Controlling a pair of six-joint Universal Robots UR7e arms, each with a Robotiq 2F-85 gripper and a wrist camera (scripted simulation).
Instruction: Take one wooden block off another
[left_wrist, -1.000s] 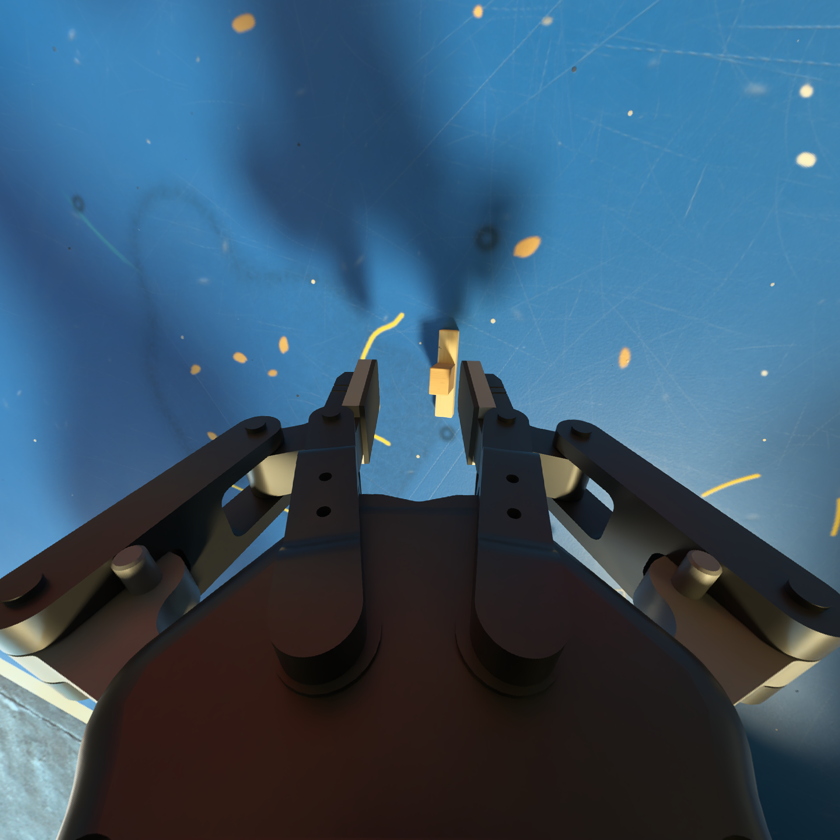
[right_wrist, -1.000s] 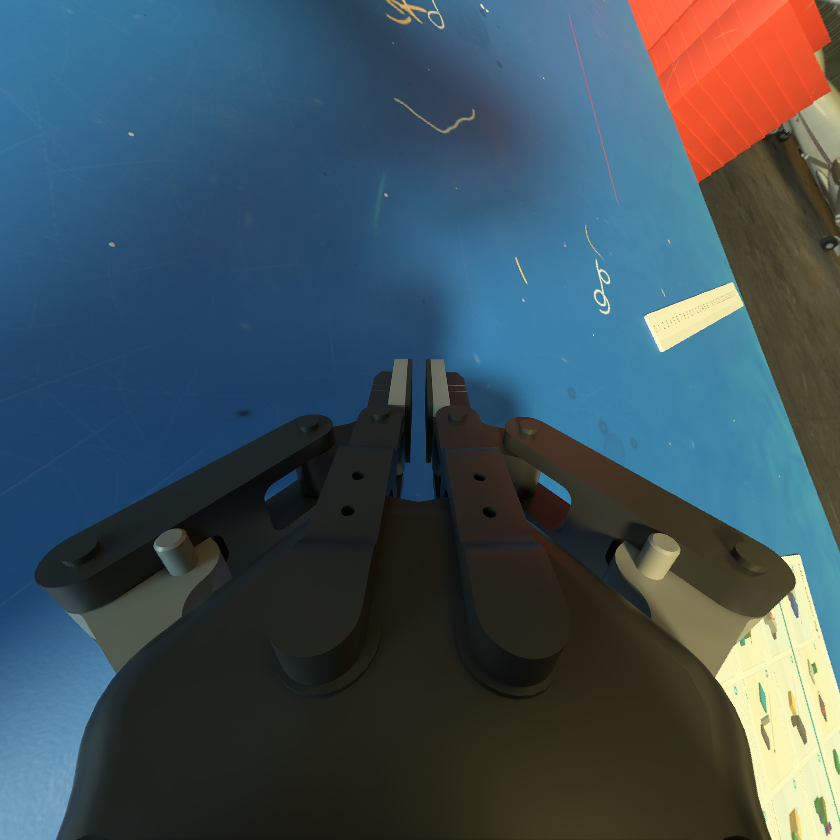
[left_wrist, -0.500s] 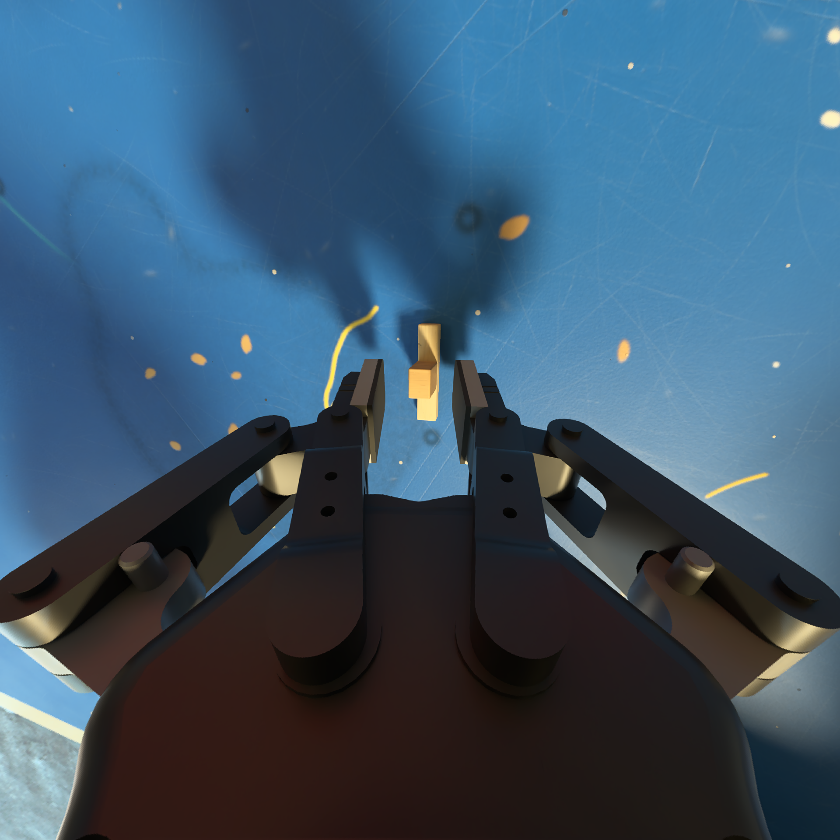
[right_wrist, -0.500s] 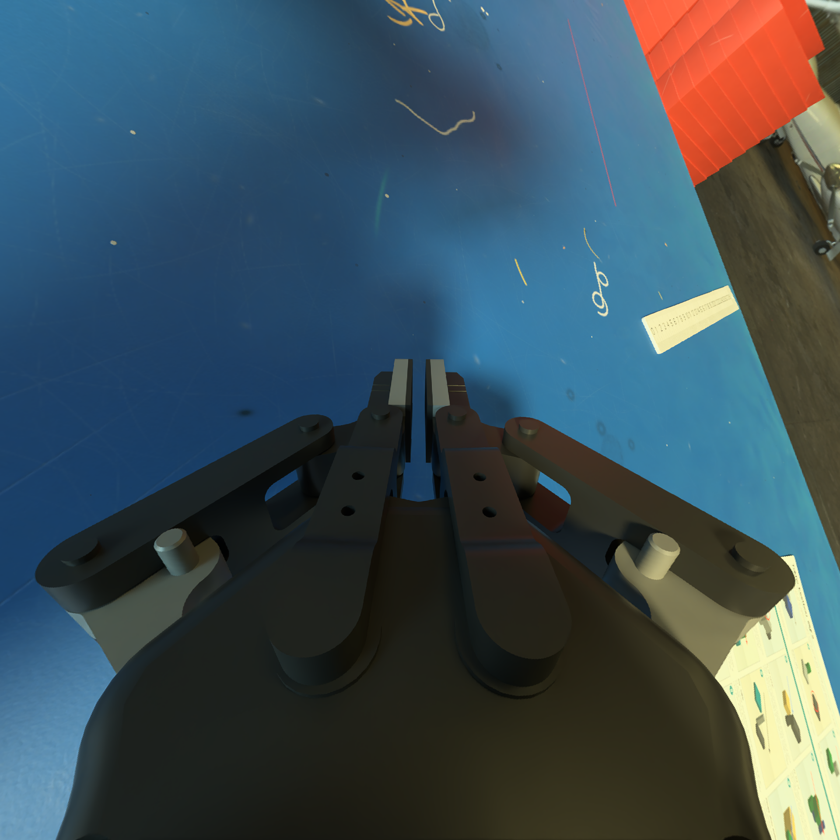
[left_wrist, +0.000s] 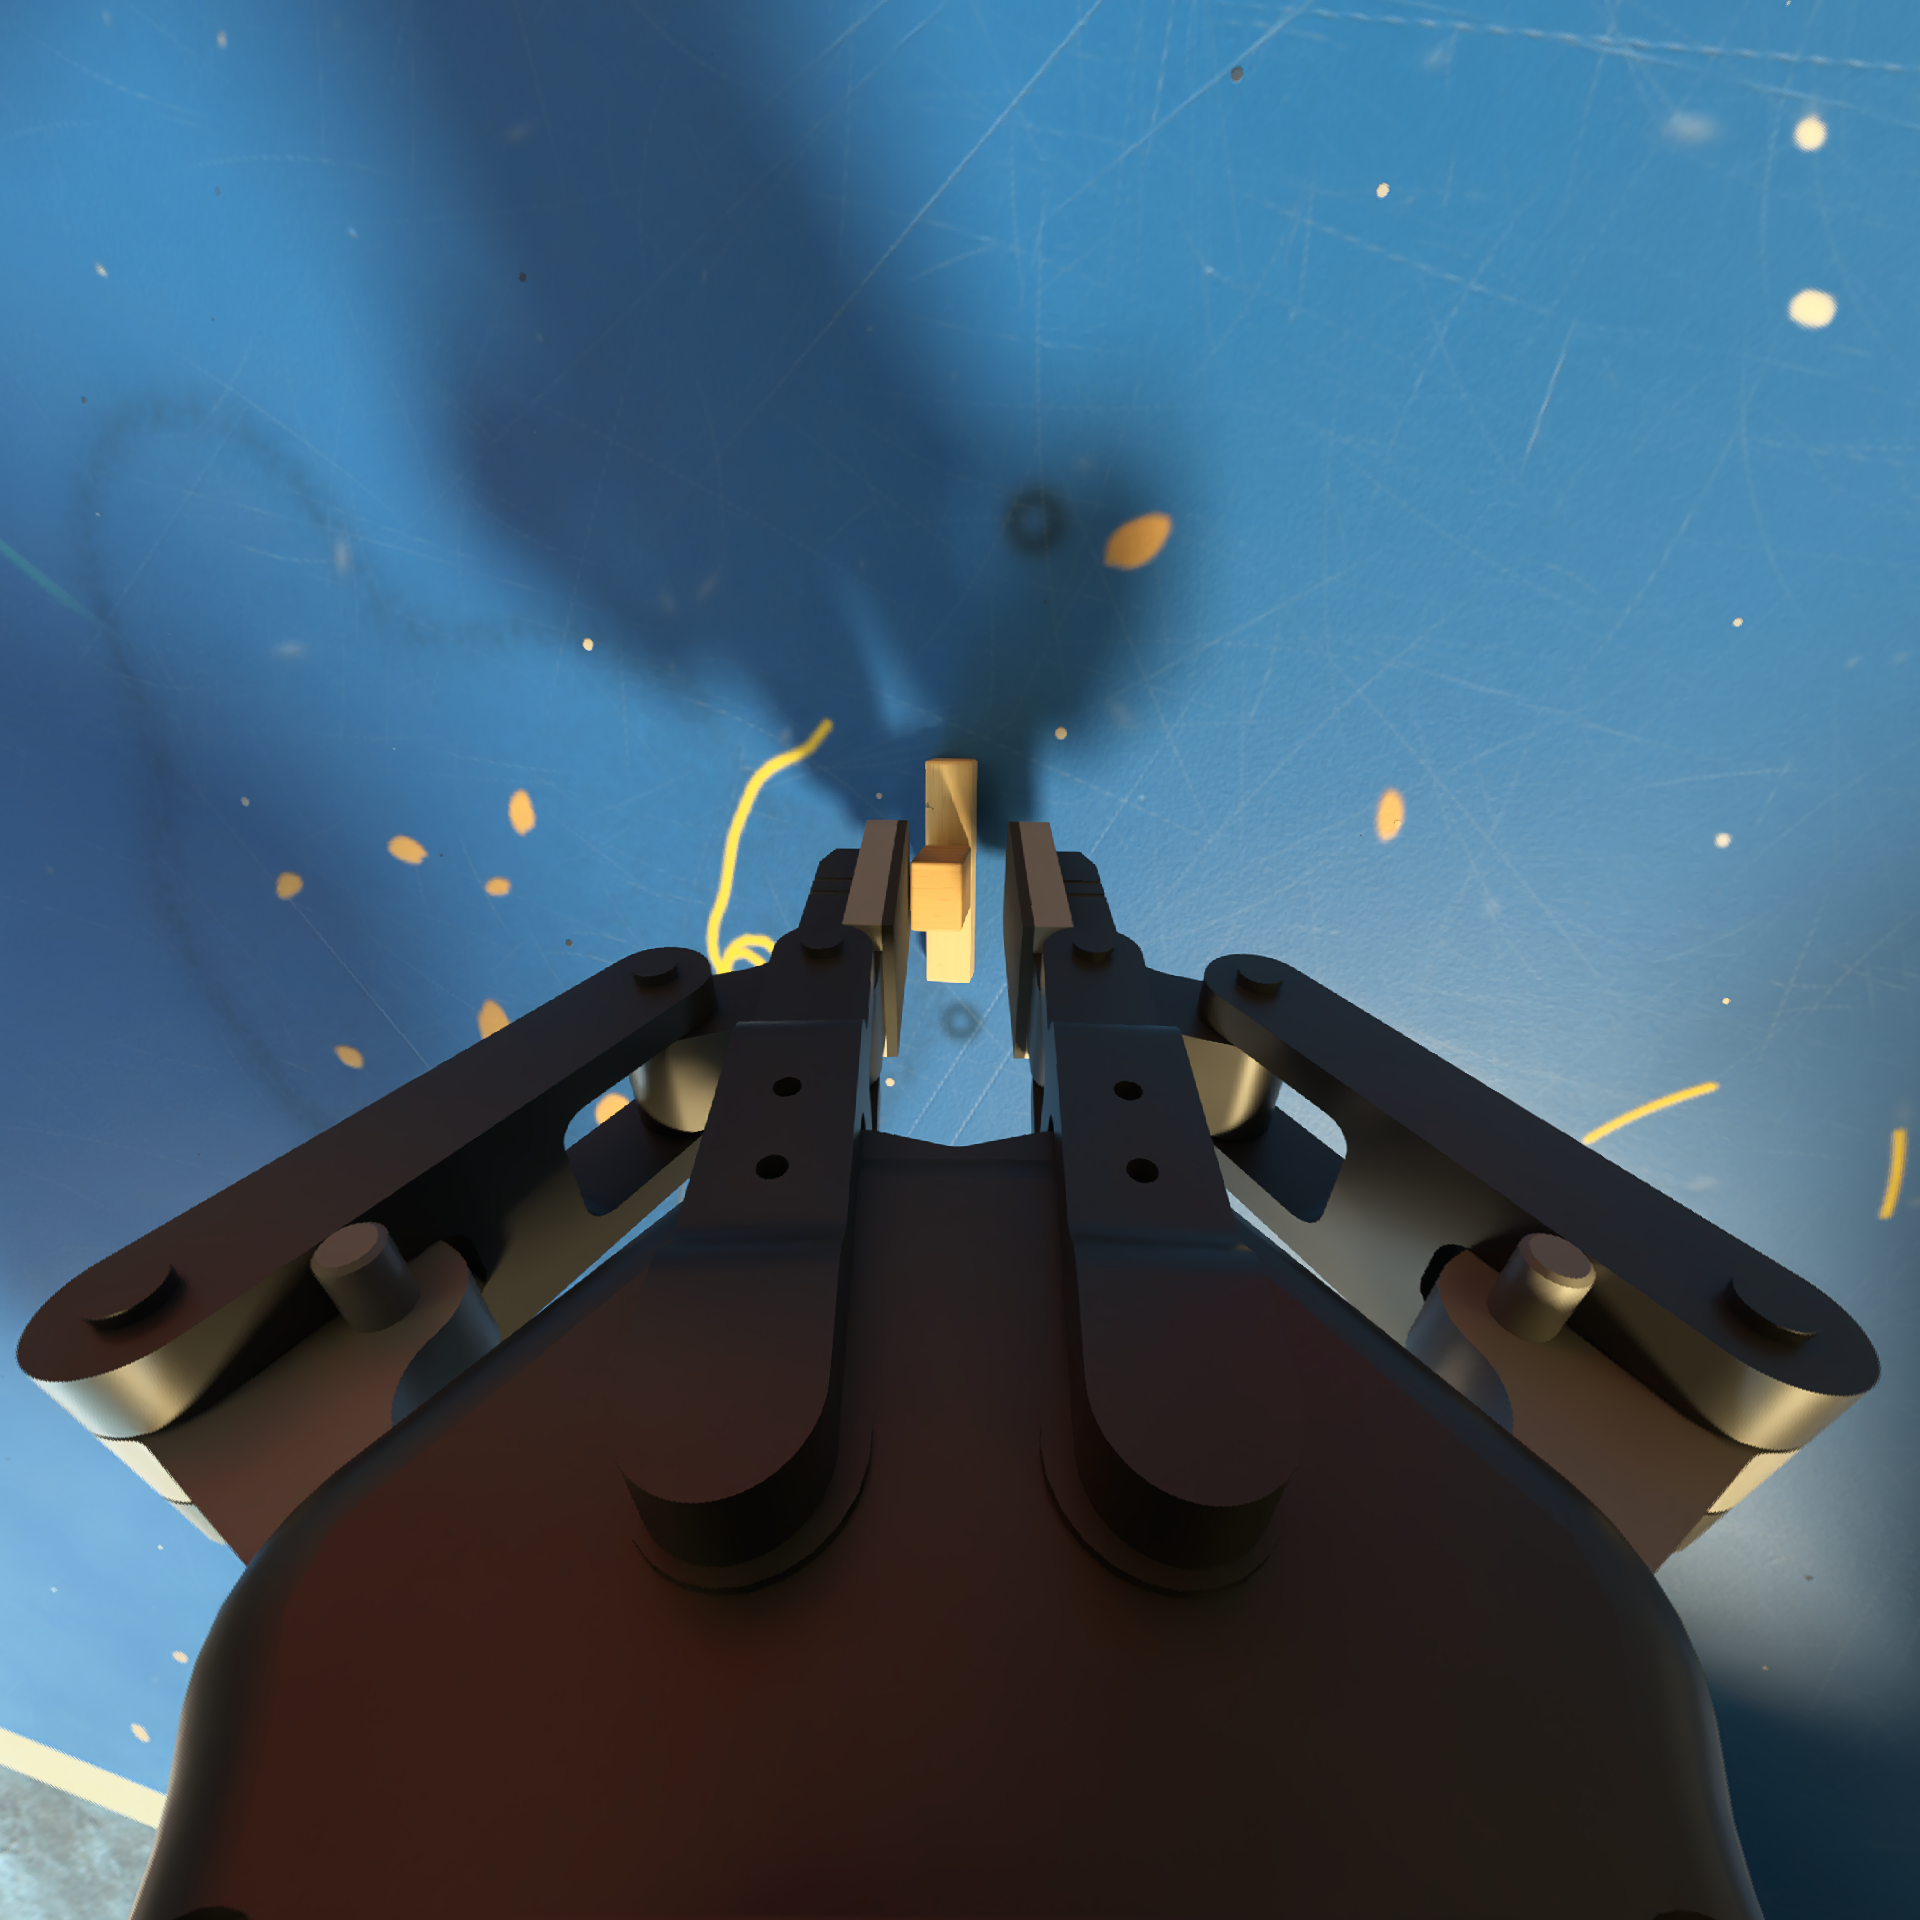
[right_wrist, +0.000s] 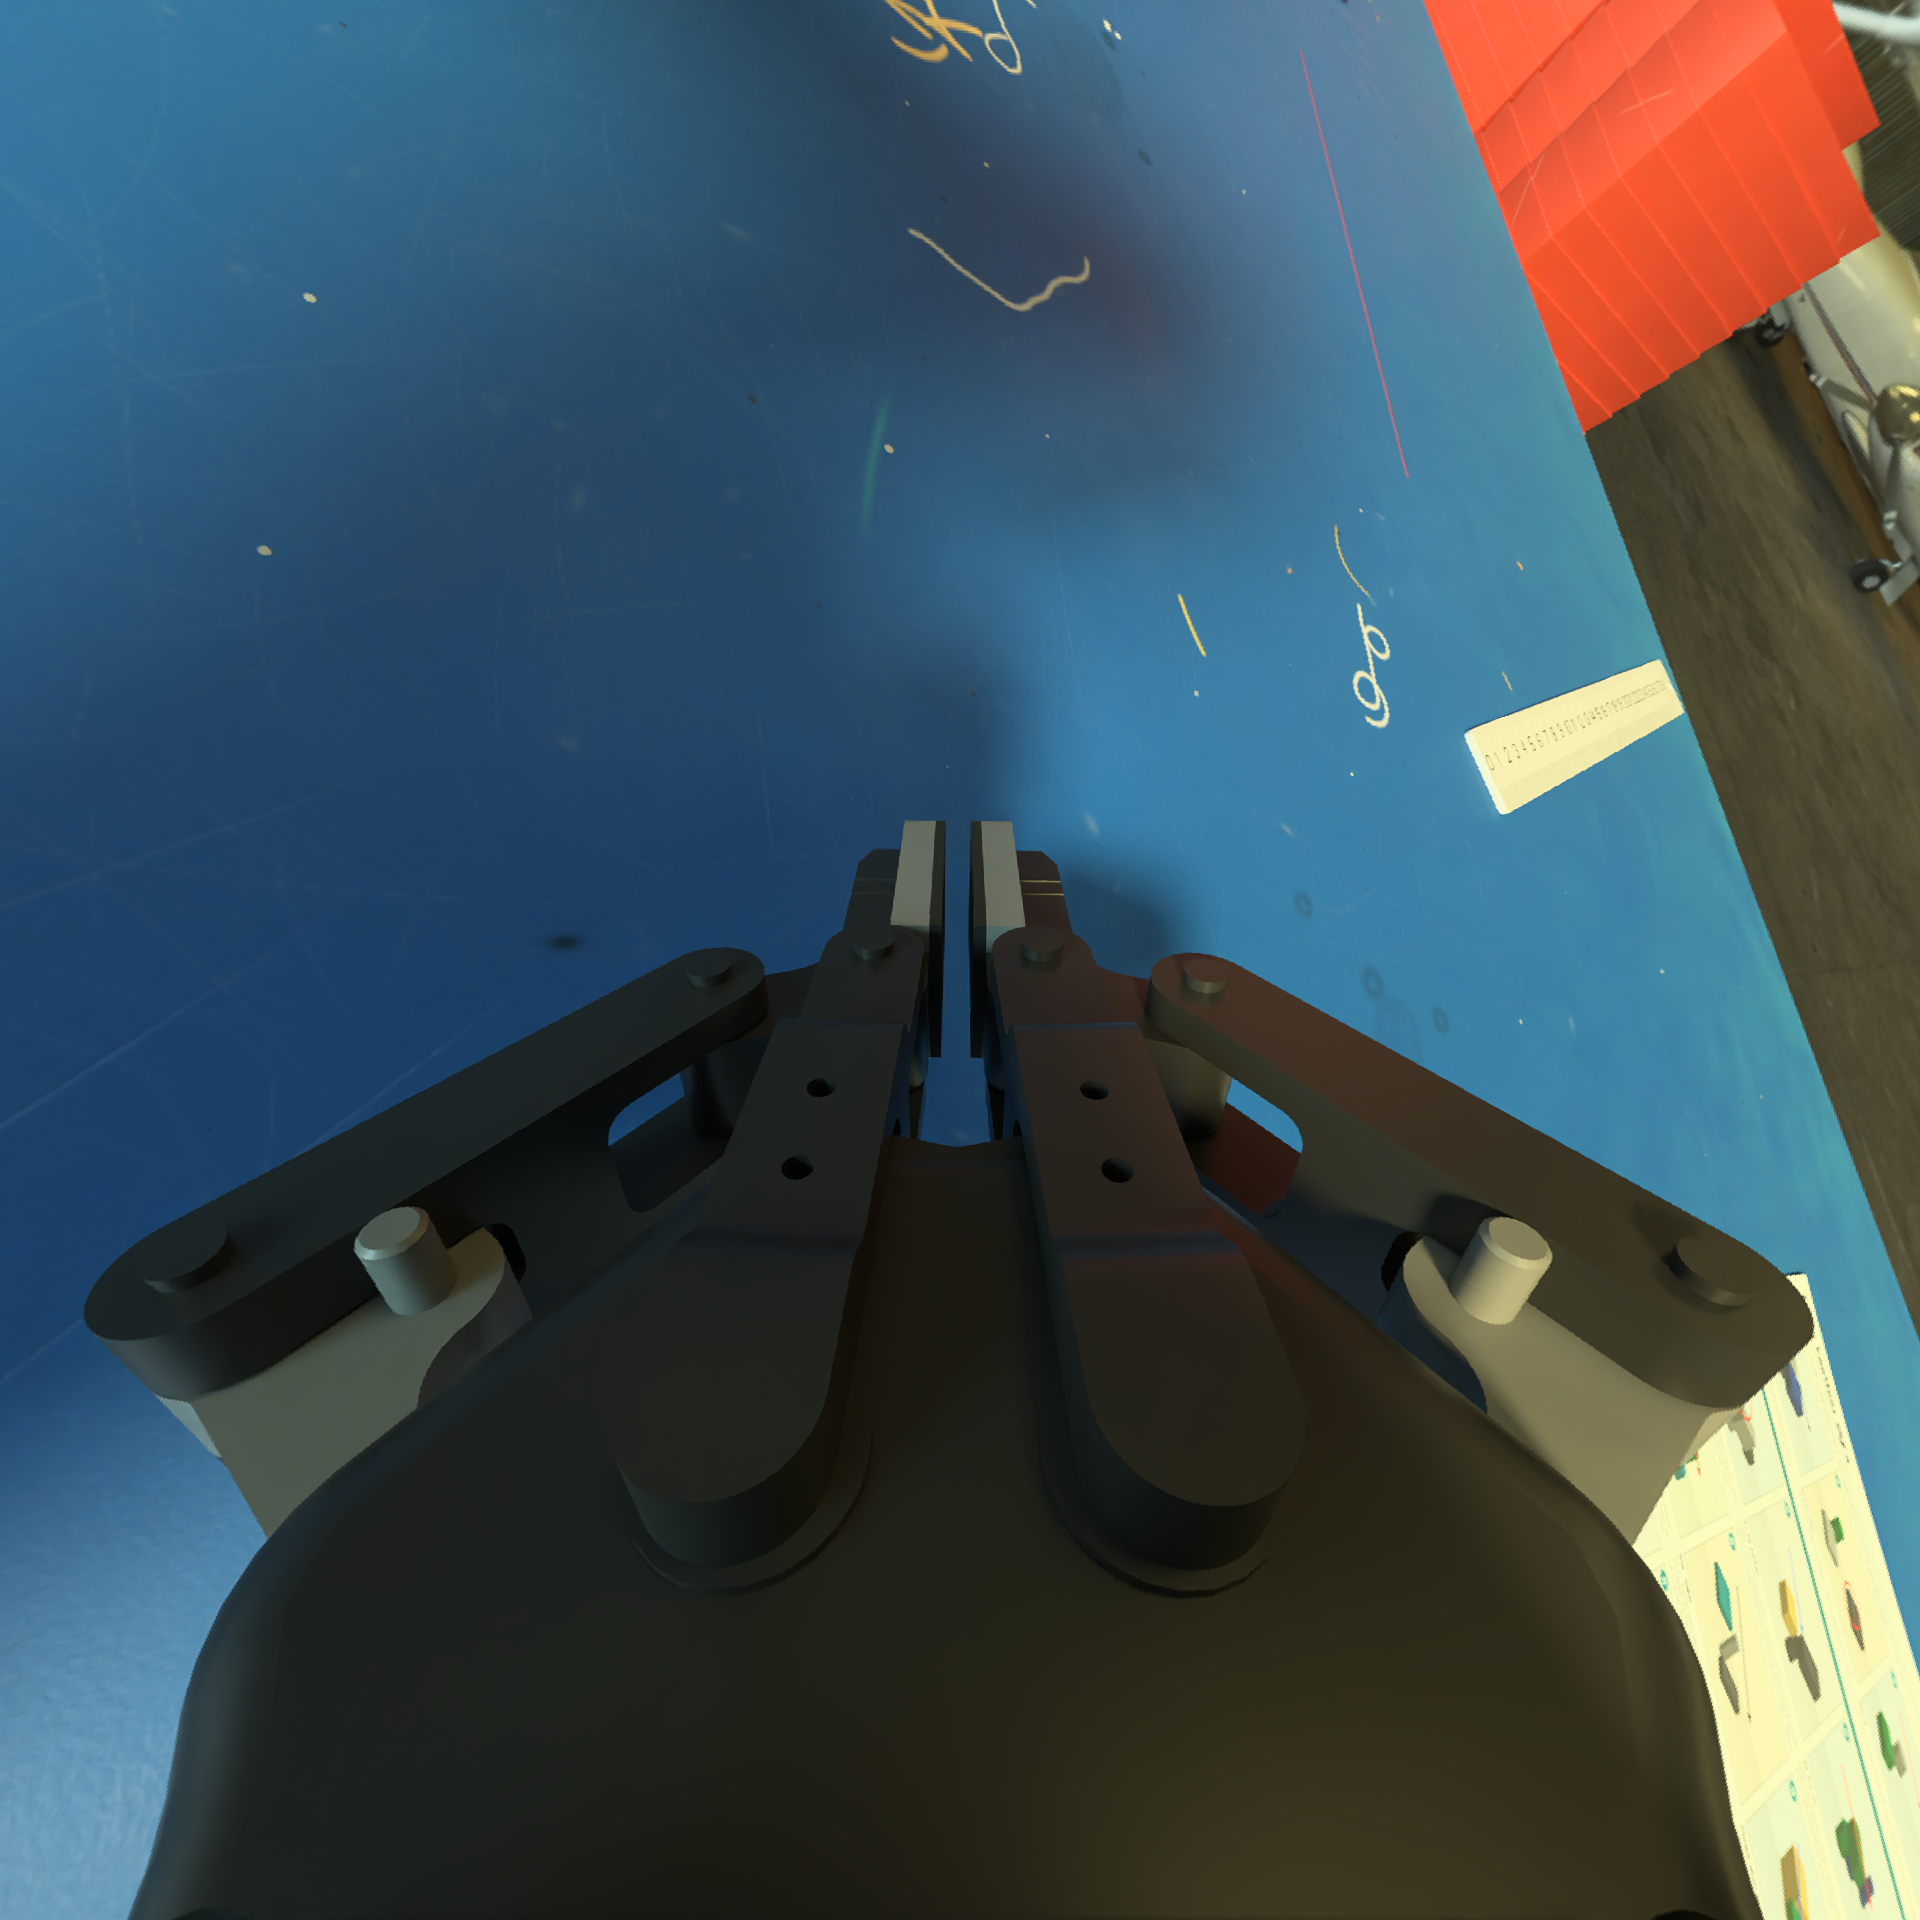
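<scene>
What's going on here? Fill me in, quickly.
The left hand hangs open over a small wooden cube that sits on a long flat wooden block on the blue table. Its fingers flank the cube without gripping it, and the cube is not yet lifted. The right hand is nearly shut and empty over bare table, near a white strip.

Pale tan wooden blocks (left_wrist: 948, 883), scratched blue yellow-flecked table (left_wrist: 1455, 520), red box (right_wrist: 1662, 187)

Two wooden blocks are counted: a small cube (left_wrist: 940, 885) and a long bar (left_wrist: 951, 800); one white strip (right_wrist: 1574, 734) and one red box (right_wrist: 1662, 187) are recorded.
</scene>
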